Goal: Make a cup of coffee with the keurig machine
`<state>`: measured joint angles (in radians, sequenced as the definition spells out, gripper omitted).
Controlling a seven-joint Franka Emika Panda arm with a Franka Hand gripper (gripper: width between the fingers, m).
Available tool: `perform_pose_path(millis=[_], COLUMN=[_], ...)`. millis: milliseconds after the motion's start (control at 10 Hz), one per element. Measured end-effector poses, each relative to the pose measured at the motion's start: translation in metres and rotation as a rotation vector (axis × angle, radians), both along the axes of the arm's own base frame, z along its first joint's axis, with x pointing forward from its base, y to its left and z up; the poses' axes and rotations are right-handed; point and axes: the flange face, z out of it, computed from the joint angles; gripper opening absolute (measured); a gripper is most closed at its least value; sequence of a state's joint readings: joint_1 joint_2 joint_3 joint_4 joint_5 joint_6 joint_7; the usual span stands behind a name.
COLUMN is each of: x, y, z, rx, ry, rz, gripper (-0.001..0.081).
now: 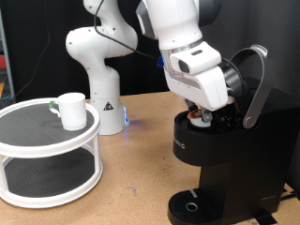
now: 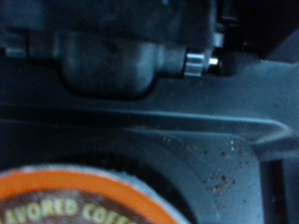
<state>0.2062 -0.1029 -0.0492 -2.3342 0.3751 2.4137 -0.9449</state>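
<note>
A: Exterior first. Where's the gripper (image 1: 202, 114)?

B: Down in the open top of the keurig (image 1: 220, 155), lid handle (image 1: 253, 82) swung up behind it. Fingers sunk in the pod well; open or closed, cannot tell.

A: Cup (image 1: 71, 110)?

B: On the white two-tier stand (image 1: 47, 155), upper shelf, near its right edge, well apart from the machine. Bare table (image 1: 131, 159) between them. Drip tray spot at the keurig's foot is free.

A: Wrist?

B: Dark, blurred. Pod (image 2: 79, 201) with an orange rim and lettering sits at the frame's edge, in the black well. Coffee grit on the ledge (image 2: 220, 159) just beside. No fingers in the picture.
</note>
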Motion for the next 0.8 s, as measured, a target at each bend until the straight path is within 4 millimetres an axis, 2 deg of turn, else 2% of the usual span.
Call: perform_pose_path(millis=[200, 300, 400, 500, 600, 700, 800], x=[0.0003, 0.0009, 0.0026, 0.0056, 0.0067, 0.0070, 0.0068], y=[0.0005, 0.0005, 0.0005, 0.0007, 0.0004, -0.0006, -0.0028], z=[-0.0009, -0.0047, -0.0075, -0.0069, -0.0063, -0.0057, -0.0042], rx=[-0.003, -0.005, -0.007, -0.007, -0.006, 0.003, 0.020], ry=[0.003, 0.010, 0.010, 0.002, -0.002, -0.004, -0.005], rz=[-0.002, -0.002, -0.004, -0.006, -0.009, -0.014, -0.018], gripper=[0.0437, 0.0559, 0.0559, 0.0721, 0.0721, 0.0792, 0.0792])
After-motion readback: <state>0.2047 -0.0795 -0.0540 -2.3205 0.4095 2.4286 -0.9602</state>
